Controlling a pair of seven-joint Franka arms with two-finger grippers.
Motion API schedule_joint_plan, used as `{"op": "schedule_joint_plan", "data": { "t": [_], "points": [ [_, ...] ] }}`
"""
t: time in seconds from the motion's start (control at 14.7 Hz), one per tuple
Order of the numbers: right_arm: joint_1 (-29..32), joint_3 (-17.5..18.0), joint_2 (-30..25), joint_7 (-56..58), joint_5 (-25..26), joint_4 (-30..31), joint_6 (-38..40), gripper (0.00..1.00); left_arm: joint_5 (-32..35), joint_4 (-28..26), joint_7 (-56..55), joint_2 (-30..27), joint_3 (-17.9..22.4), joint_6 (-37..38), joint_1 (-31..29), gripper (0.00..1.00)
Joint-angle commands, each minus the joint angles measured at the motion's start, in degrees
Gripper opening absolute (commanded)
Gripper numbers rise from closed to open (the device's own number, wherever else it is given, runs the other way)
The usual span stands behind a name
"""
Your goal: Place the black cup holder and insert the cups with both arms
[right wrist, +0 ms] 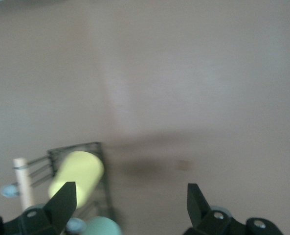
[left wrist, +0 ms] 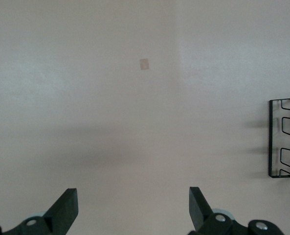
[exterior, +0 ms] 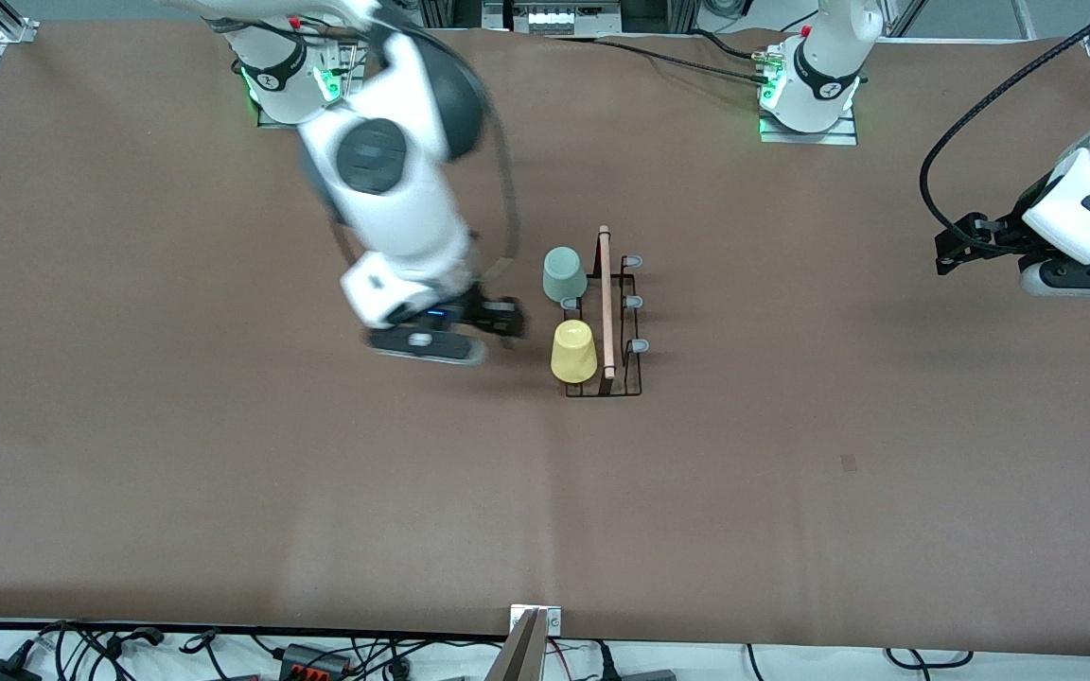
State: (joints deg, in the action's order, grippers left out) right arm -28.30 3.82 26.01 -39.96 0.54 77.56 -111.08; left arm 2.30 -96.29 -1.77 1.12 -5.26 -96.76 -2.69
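The black cup holder (exterior: 629, 386) stands mid-table, its wooden rod handle (exterior: 606, 303) running along the top. A pale grey-green cup (exterior: 564, 274) and a yellow cup (exterior: 573, 351) sit upside down on pegs on the side toward the right arm's end. My right gripper (exterior: 514, 320) is open and empty over the table, beside those cups and apart from them. Its wrist view shows the right gripper (right wrist: 130, 200), the yellow cup (right wrist: 76, 175) and the grey-green cup (right wrist: 101, 228). My left gripper (exterior: 944, 253) waits open at the left arm's end of the table. In its own view the left gripper (left wrist: 133, 203) faces bare table, with the holder (left wrist: 284, 139) at the frame's edge.
Three grey-tipped pegs (exterior: 633, 303) on the holder's side toward the left arm's end carry nothing. A small tan patch (exterior: 849, 462) marks the brown table cover nearer the camera. Cables (exterior: 318, 653) lie along the table's near edge. The arm bases (exterior: 810, 95) stand at the table's back edge.
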Motion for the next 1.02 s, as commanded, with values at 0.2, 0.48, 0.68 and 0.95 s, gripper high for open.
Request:
{"op": "schedule_joint_plan", "data": {
  "t": [0.2, 0.48, 0.68, 0.95],
  "points": [
    [16.75, 0.66, -13.34, 19.63, -1.07, 8.66, 14.29, 1.0, -1.07, 0.4, 1.59, -0.68, -0.01, 0.52, -0.21, 1.0],
    [30.12, 0.66, -16.86, 26.6, -0.54, 8.83, 19.23, 1.0, -1.07, 0.4, 1.59, -0.68, -0.1, 1.75, -0.22, 1.0],
    [34.44, 0.66, -19.49, 26.52, -0.28, 9.27, 19.41, 1.0, -1.07, 0.49, 1.59, -0.68, -0.1, 1.75, -0.21, 1.0],
    [36.03, 0.66, -19.42, 26.87, -0.1, 7.61, 23.52, 1.0, -1.07, 0.49, 1.59, -0.68, 0.16, 1.84, -0.22, 1.0]
  ]
}}
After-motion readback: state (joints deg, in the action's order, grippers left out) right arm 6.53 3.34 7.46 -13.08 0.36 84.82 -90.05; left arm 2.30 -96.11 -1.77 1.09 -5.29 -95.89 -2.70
